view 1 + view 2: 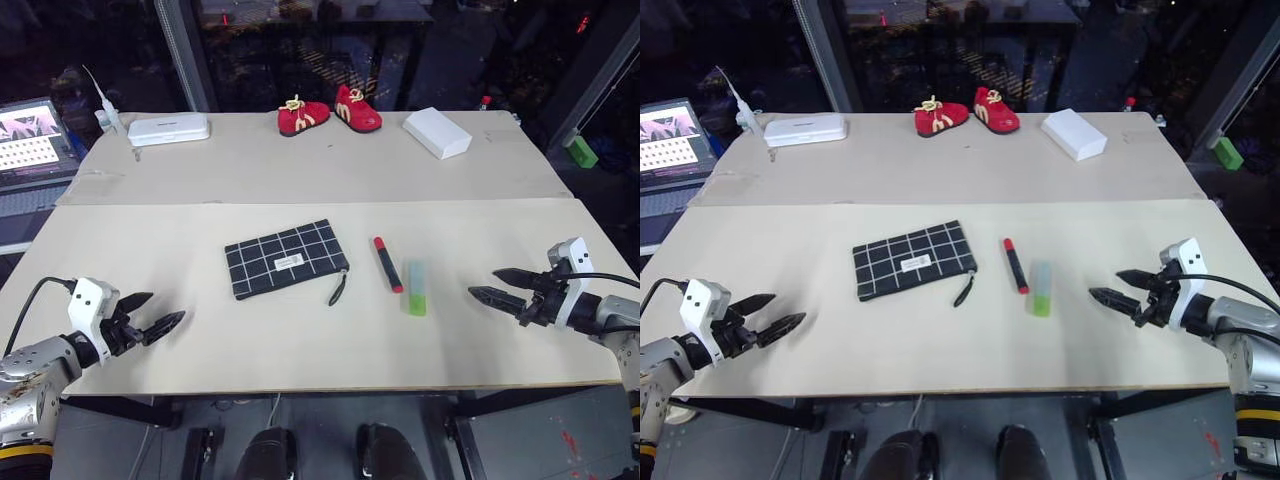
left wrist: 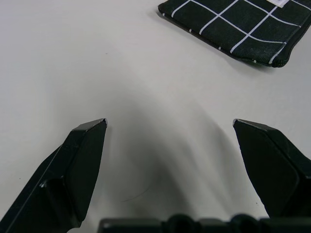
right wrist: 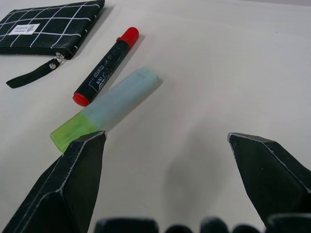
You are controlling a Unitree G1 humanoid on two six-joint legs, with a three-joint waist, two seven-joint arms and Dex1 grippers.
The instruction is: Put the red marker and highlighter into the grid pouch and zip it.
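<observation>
The grid pouch [image 1: 286, 259] lies flat on the front table, black with white lines, a white label and a strap [image 1: 338, 288] at its right end. Its zipper's state is too small to tell. Just right of it rests the red marker [image 1: 387, 263], and beside that the pale green highlighter [image 1: 416, 287]. My left gripper [image 1: 158, 312] hovers open near the table's front left, well left of the pouch [image 2: 243, 24]. Right of the highlighter [image 3: 109, 107] and marker [image 3: 105, 67], my right gripper [image 1: 488, 284] is open and points toward them. Both are empty.
On the rear table stand two red shoes [image 1: 327, 112], a white box [image 1: 437, 132] and a white case [image 1: 168, 128]. A laptop [image 1: 30, 140] sits at the far left, and a green block [image 1: 581, 151] beyond the right edge.
</observation>
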